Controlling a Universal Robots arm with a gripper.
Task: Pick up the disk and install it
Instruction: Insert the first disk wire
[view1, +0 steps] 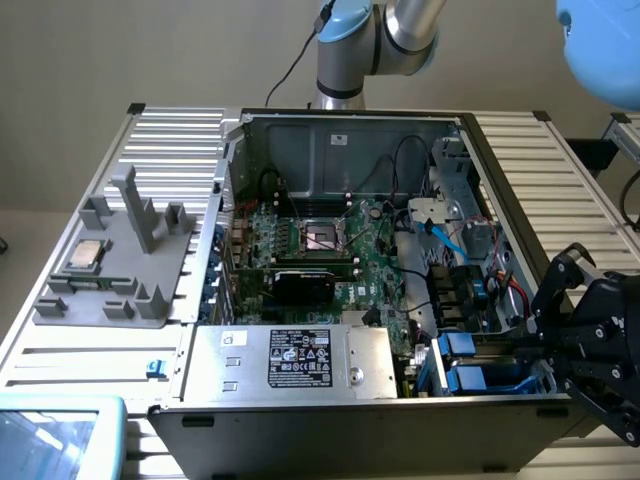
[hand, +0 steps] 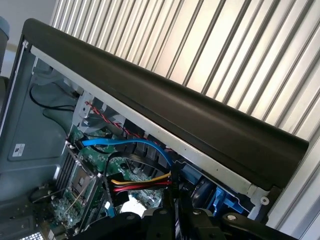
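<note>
The disk (view1: 478, 378) sits in the drive bay at the open computer case's corner, on the exterior view's right, with only its bright blue carrier rails showing. A second blue carrier (view1: 458, 345) lies just above it. My black gripper (view1: 540, 345) hangs over the case's side wall right beside that bay, close to the blue rails. In the wrist view the gripper (hand: 175, 212) looks shut, its fingers (hand: 169, 220) pressed together with nothing seen between them. Blue carrier plastic (hand: 220, 200) shows just past them. I cannot tell whether the gripper touches the disk.
The case's black side wall (hand: 175, 115) runs beside the gripper. Blue, red and yellow cables (hand: 140, 181) cross near the bay. A silver box with a black label (view1: 290, 360) fills the case's near side. A CPU chip (view1: 85, 255) rests on a grey fixture (view1: 140, 290) on the ribbed table.
</note>
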